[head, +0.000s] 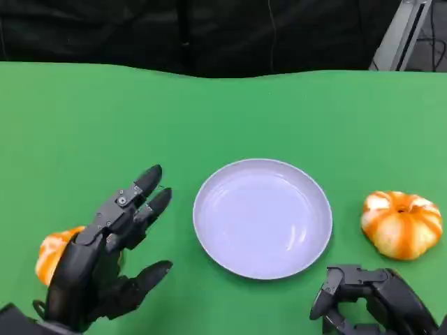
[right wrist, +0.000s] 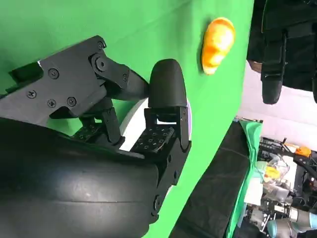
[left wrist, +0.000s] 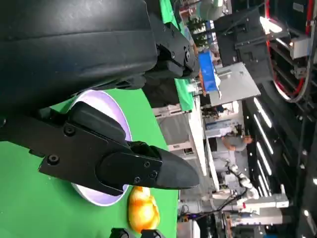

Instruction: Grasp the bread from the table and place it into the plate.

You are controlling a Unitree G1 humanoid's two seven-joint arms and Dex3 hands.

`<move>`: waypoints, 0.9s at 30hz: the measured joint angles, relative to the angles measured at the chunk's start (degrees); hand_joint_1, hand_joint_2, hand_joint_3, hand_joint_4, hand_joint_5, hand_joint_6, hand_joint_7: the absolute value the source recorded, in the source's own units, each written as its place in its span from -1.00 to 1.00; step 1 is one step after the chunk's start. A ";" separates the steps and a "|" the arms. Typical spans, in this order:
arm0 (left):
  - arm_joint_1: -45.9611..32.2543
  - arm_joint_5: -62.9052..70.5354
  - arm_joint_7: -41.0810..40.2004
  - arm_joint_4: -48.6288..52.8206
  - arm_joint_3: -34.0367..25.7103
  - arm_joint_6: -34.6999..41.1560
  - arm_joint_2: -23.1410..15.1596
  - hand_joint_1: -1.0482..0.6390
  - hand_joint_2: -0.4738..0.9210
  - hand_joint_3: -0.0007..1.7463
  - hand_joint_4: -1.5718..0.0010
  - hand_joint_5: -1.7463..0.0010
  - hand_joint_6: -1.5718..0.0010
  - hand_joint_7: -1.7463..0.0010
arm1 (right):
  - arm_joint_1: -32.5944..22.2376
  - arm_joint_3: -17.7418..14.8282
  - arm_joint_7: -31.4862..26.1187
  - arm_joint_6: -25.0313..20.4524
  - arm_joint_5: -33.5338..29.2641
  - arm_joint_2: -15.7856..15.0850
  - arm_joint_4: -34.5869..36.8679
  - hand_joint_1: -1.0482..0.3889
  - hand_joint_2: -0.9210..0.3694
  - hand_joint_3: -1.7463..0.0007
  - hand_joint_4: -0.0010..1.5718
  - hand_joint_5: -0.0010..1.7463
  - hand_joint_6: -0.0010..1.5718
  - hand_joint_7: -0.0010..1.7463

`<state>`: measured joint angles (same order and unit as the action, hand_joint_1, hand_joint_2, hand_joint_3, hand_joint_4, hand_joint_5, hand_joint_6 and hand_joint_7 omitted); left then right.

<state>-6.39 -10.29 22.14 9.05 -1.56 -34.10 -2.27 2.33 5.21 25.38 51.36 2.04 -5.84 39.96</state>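
A white plate lies in the middle of the green table. One orange-and-white, pumpkin-shaped bread sits to the plate's right. A second bread lies at the left, partly hidden behind my left hand. That hand hovers beside it with fingers spread and nothing in them. My right hand is low at the front right, below the right bread and apart from it, fingers curled in on nothing. The left wrist view shows the plate and the right bread past my fingers. The right wrist view shows the left bread.
The green cloth runs to a far edge with dark background behind it. A grey metal stand rises at the back right. Bare cloth lies behind the plate and between the plate and each bread.
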 measured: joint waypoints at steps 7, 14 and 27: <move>0.38 13.08 -10.80 -0.78 -5.80 0.00 -4.91 -0.74 1.00 -0.63 0.52 0.96 0.64 0.98 | -0.12 0.00 -0.01 -0.29 0.02 -0.32 -0.54 0.26 -0.53 -0.07 0.03 0.67 0.08 0.32; 0.02 29.25 -18.75 -1.40 -6.95 3.79 -10.63 -0.82 1.00 -0.69 0.56 0.99 0.64 0.98 | -0.23 0.02 0.15 -1.00 0.09 -0.38 -0.76 0.27 -0.54 -0.07 0.04 0.68 0.08 0.32; -1.26 50.58 -26.20 -5.18 -1.41 20.38 -16.74 -0.92 1.00 -0.62 0.58 0.99 0.56 0.98 | -0.34 0.02 0.29 -1.13 0.07 -0.47 -0.84 0.26 -0.54 -0.07 0.05 0.67 0.08 0.33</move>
<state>-7.65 40.29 -4.06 3.86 -2.97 -13.72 -19.02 2.00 5.23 25.67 50.23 2.11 -6.31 39.13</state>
